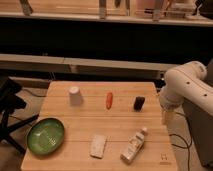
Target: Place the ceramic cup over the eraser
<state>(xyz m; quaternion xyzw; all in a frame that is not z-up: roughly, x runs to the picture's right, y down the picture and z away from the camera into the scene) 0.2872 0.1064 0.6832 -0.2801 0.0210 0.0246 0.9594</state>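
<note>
Gripper (pixel 167 117) at 3 o'clock, state not discernible: reach toward ceramic cup (pixel 75 95) at 10 o'clock risks sweeping the intervening black object (pixel 139 103).

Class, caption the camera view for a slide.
White ceramic cup, black eraser apart on wooden table; tool at right edge.

Matt wooden table (pixel 120 122), seemingly plastic gripper (pixel 165 118) at right
</note>
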